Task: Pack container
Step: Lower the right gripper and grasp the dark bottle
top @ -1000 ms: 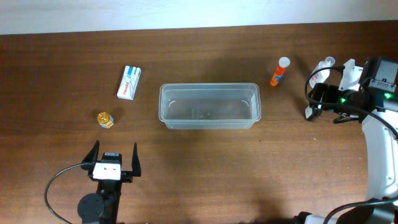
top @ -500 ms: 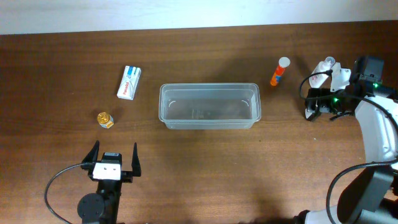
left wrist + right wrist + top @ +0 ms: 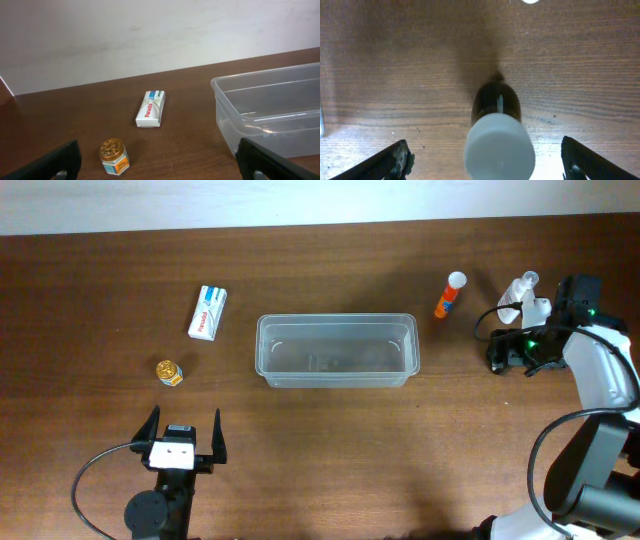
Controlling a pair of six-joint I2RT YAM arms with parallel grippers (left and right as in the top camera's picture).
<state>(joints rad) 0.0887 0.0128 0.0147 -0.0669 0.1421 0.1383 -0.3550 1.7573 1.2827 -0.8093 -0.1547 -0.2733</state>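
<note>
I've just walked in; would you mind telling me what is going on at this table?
Two robot arms are meant to pack the clear container, which looks empty so far. The right gripper hangs over a dark bottle with a white cap, fingers open on either side, not closed on it. The left gripper is open at the near side of the table, holding nothing. A Panadol box, a small gold-lidded jar, an orange tube and a white bottle sit outside the container.
</note>
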